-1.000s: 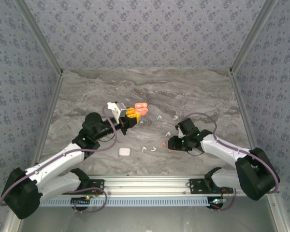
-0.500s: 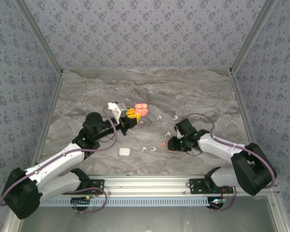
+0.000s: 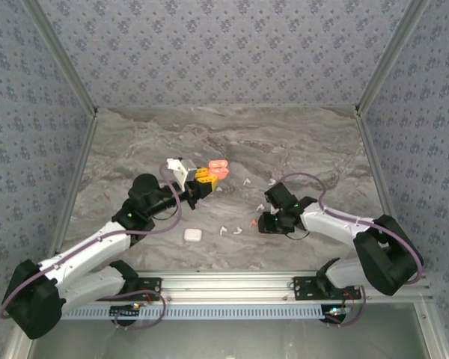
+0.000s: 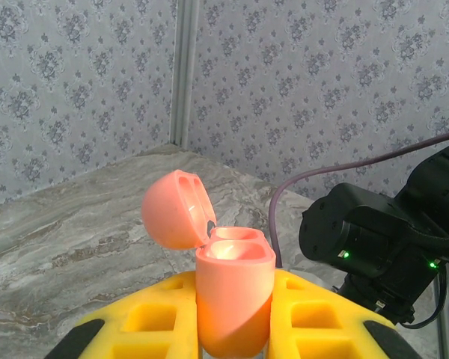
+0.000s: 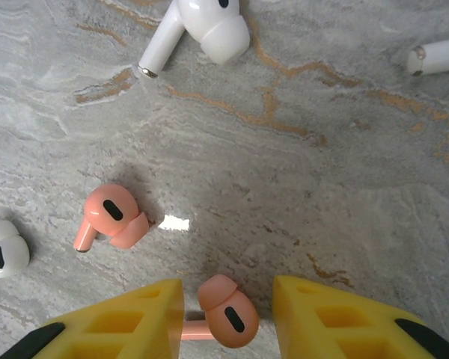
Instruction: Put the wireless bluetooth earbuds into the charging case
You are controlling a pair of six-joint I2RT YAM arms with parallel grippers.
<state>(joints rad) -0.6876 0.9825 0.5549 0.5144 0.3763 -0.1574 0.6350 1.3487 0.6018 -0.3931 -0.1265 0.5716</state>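
The grey marbled desk (image 3: 299, 142) shows a task that is, as I judge it, only at its beginning. The left claw (image 4: 233, 333) is closed tight on the salmon-pink rounded plastic charging case (image 4: 234, 295), held above the desk left of the middle. The case stands upright, mouth up, its lid (image 4: 176, 209) swung back to the left. No bud shows in its wells.

The right claw (image 5: 228, 314) is low over the desk, right of the middle. Its yellow fingers (image 5: 161, 299) stand partly open on both sides of one salmon-pink stemmed plastic earbud (image 5: 226, 308), with a gap at the right finger, so nothing is gripped. This bud lies flat, its long axis across the gap, stem to the left. The second pink earbud (image 5: 111, 218) lies near it. The white earbuds (image 5: 202, 26) are scattered, and all remain to be inserted.
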